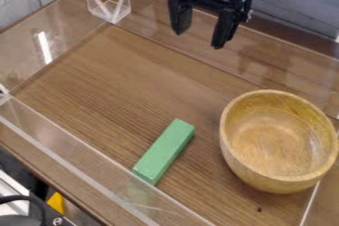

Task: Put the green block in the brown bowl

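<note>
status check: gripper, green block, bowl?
Gripper open, empty, up at the far side. Green block flat on table, left of brown bowl, apart. Bowl empty. Nothing between block and bowl.

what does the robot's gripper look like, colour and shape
The gripper is all black: a blocky body at the top edge of the picture with long, slim jaws hanging from it. No markings or cables can be made out, and the arm above is out of frame.

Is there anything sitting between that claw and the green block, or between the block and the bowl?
Nothing visible. The gripper hangs open at the back of the wooden table, with only bare wood between it and the green block. The brown bowl sits just right of the block, a small bare gap between them.
</note>
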Robot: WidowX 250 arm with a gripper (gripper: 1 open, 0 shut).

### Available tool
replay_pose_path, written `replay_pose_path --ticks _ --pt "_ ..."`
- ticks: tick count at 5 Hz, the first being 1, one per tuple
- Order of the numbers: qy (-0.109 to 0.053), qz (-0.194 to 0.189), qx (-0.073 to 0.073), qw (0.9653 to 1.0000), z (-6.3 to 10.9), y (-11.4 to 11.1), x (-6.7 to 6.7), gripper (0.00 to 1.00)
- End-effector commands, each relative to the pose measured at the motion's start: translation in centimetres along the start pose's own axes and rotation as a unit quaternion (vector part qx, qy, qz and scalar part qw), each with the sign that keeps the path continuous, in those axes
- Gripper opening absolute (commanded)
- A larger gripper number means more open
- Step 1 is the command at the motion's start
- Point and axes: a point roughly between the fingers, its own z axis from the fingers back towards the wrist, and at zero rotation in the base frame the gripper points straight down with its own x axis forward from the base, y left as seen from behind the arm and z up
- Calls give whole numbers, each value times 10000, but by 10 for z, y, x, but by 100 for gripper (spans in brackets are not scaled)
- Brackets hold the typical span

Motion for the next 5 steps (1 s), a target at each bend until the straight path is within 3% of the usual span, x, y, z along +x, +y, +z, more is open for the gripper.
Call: replay_pose_path --ticks 1,2,3,4,5 --pt "64 -303 -23 9995 2 1 -14 100" --pt "315 -642 -49 9974 -14 1 -44 100" --pt "424 -920 -67 9948 -35 6 -58 100" --pt "368 -1189 -31 9922 -57 5 -63 100" --pt "349 -1210 -15 9920 -67 -2 -67 0"
